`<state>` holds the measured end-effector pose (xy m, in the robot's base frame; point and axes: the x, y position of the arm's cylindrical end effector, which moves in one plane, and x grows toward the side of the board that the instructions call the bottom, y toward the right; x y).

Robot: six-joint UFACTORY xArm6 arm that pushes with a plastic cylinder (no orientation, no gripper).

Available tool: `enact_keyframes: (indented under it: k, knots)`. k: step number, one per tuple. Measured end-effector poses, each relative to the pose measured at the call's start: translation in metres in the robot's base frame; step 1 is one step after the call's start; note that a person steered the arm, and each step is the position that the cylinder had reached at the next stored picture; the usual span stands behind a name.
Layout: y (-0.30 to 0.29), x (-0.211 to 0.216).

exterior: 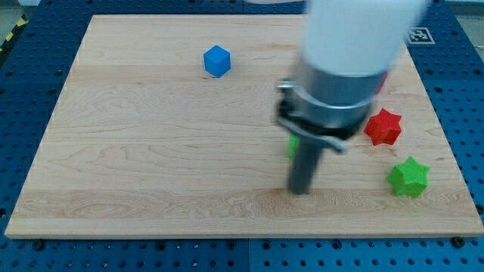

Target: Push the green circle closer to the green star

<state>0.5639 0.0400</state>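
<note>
The green star (409, 177) lies near the board's lower right. The green circle (291, 146) is mostly hidden behind my rod; only a thin green sliver shows at the rod's left side. My tip (301, 190) rests on the board just below that sliver, well to the left of the green star. The arm's blurred grey and white body covers the board's upper right.
A red star (383, 127) lies above the green star. A blue cube (217, 60) sits at the upper middle of the wooden board (151, 166). A bit of red (383, 81) shows behind the arm's right side; its shape cannot be made out.
</note>
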Motion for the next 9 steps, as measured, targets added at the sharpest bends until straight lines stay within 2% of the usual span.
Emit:
enact_keyframes:
  k: [1, 3, 5, 9]
  knots:
    - [-0.033, -0.038]
    - [-0.035, -0.043]
    - [0.005, -0.060]
    - [0.048, -0.052]
